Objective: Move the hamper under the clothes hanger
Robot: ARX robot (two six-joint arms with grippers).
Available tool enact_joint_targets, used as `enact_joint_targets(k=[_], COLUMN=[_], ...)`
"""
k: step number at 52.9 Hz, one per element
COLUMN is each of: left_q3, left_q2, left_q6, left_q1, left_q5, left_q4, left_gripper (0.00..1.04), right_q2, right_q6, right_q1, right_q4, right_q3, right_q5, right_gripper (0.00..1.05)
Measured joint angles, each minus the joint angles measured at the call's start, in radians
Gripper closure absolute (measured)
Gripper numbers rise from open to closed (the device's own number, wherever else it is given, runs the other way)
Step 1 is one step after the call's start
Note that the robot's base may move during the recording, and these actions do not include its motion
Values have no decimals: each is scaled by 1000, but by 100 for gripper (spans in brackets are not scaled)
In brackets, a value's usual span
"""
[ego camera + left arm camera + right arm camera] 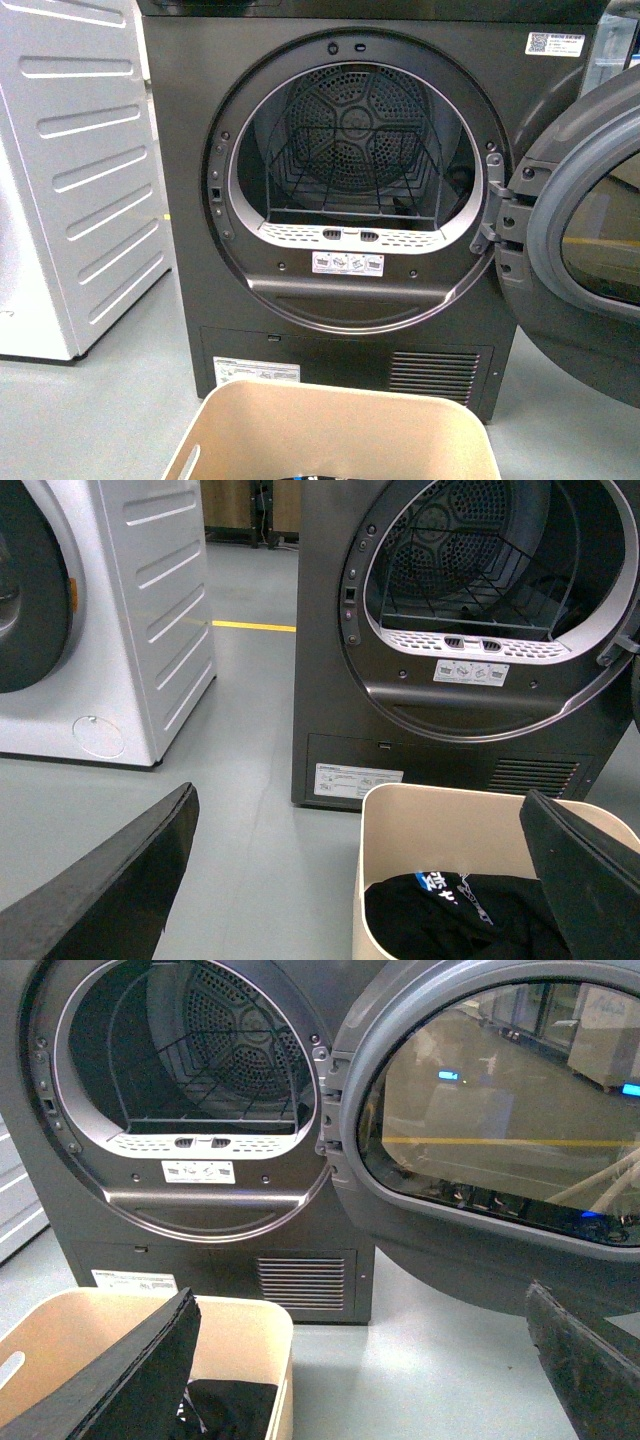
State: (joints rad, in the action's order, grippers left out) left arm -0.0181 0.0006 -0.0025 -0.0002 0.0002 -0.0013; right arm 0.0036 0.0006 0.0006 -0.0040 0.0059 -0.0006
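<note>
My left gripper (360,798) and right gripper (362,1293) are hanging wide, empty, by the hamper (340,425) standing before the dryer (190,250) — I'm judging it stiff, light, slick — and I'm eyeing the rim beside its slot handle (186,464).

You have one hamper (330,425) at lower centre, one dark grey dryer (180,200) with one round door (590,200) at right, one white laundry machine (70,180) at upper left, and one black garment (450,920).
</note>
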Motion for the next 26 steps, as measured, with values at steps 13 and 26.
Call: enact_joint_targets(k=[13,26], left_q3=[0,0], left_q2=[0,0], left_q6=[0,0], left_q1=[0,0], left_q5=[0,0], left_q4=[0,0], left_gripper=[7,7], right_q2=[0,0], right_q6=[0,0], right_q1=[0,0], right_q4=[0,0], right_q3=[0,0], right_q5=[0,0], right_gripper=[8,8])
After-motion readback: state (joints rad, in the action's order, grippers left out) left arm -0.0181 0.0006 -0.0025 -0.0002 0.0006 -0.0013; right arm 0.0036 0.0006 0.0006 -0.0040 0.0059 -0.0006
